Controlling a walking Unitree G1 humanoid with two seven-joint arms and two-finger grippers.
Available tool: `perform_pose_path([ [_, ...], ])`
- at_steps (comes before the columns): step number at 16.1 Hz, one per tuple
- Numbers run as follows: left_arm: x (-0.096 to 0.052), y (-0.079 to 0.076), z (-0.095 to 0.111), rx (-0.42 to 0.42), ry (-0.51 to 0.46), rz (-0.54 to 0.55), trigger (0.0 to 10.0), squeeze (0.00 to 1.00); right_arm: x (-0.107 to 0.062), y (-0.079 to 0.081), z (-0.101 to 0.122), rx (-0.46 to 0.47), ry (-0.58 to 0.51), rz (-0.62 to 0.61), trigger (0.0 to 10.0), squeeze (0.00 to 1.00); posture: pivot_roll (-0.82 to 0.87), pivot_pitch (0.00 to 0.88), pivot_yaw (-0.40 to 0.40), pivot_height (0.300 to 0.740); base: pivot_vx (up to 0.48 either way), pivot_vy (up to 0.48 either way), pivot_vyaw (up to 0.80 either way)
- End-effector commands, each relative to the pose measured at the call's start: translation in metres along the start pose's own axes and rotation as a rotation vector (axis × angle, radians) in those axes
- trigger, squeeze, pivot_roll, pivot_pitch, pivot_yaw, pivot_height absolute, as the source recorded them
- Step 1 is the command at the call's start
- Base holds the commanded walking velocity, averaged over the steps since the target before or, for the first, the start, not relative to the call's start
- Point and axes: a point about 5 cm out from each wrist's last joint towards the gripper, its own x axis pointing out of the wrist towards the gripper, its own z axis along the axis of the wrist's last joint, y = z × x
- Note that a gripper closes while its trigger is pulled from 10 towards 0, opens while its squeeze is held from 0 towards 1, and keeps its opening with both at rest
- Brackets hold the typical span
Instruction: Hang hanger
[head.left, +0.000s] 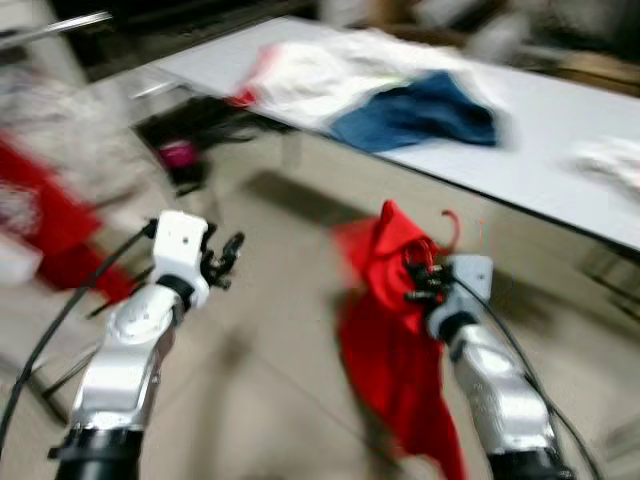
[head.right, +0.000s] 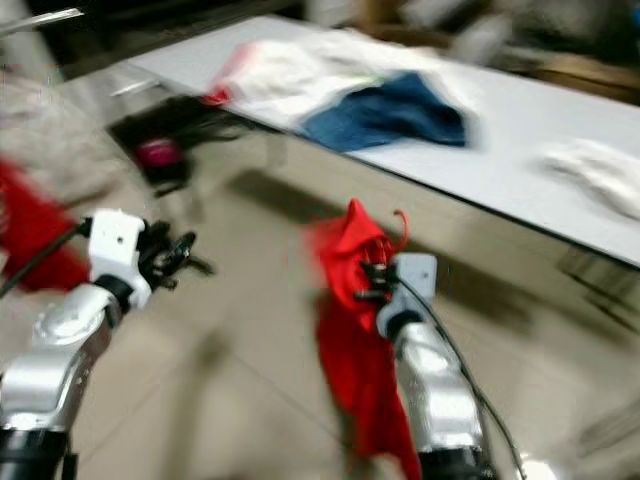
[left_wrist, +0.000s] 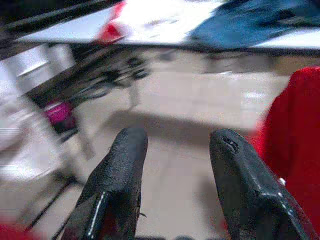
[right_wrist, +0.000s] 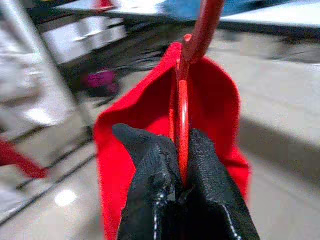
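Observation:
My right gripper (head.left: 417, 277) is shut on a red plastic hanger (right_wrist: 182, 115), its fingertips (right_wrist: 150, 160) pinching the thin red bar. A red garment (head.left: 392, 350) is draped on that hanger and hangs down over the floor in front of me. The hanger's hook (head.left: 452, 226) sticks up above the cloth. My left gripper (head.left: 226, 262) is held out at the left with nothing in it, its two black fingers (left_wrist: 122, 170) apart and open over the bare floor. The picture is blurred by motion.
A long white table (head.left: 560, 130) runs across the back with a white cloth (head.left: 320, 75) and a blue garment (head.left: 420, 112) on it. More red clothes (head.left: 40, 225) hang at the far left. A pink and black thing (head.left: 180, 158) lies under the table's left end.

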Motion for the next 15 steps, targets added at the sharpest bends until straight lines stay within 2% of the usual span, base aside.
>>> perform_pose_path([
  [1,0.0036,-0.0049,0.002,-0.013,-0.009,-0.023,10.0,0.0,0.0013,-0.0015,0.0108,-0.023,-0.054,0.0,10.0,0.0,-0.04,0.0,0.05,0.74,0.454,0.0,0.0],
  [15,-0.002,-0.0072,-0.0062,-0.039,-0.006,-0.005,10.0,0.0,0.0056,0.0023,0.0104,-0.059,-0.048,0.062,10.0,0.0,-0.03,0.0,0.015,0.74,0.455,0.0,0.0],
])
